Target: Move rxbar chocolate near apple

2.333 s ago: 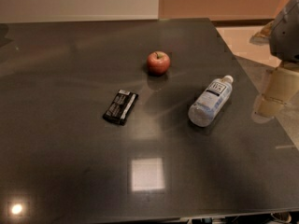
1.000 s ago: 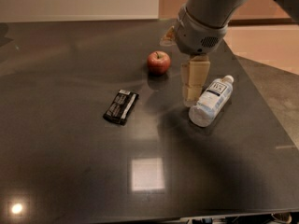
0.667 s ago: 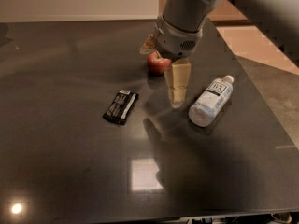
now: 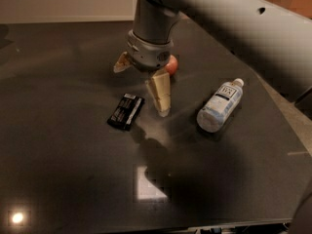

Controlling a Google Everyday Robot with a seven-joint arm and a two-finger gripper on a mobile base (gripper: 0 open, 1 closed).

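Note:
The rxbar chocolate (image 4: 126, 111) is a flat black bar with white lettering, lying on the dark table (image 4: 58, 155) left of centre. The apple (image 4: 172, 65) is red and mostly hidden behind the gripper's wrist; only its right edge shows. My gripper (image 4: 140, 90) hangs from the arm that reaches in from the upper right. It is open and empty, with one tan finger (image 4: 160, 94) just right of the bar and the other (image 4: 120, 62) behind it. The gripper is just above and to the right of the bar.
A clear plastic bottle with a white label (image 4: 220, 105) lies on its side right of the gripper. The table's right edge (image 4: 280, 106) runs diagonally, with lighter floor beyond. A bright light reflection (image 4: 148, 184) lies on the near tabletop.
The arm has swung in from the right edge, past the bottle, leftward across the table. The gripper now stands in front of the apple, next to the bar. The objects have not moved.

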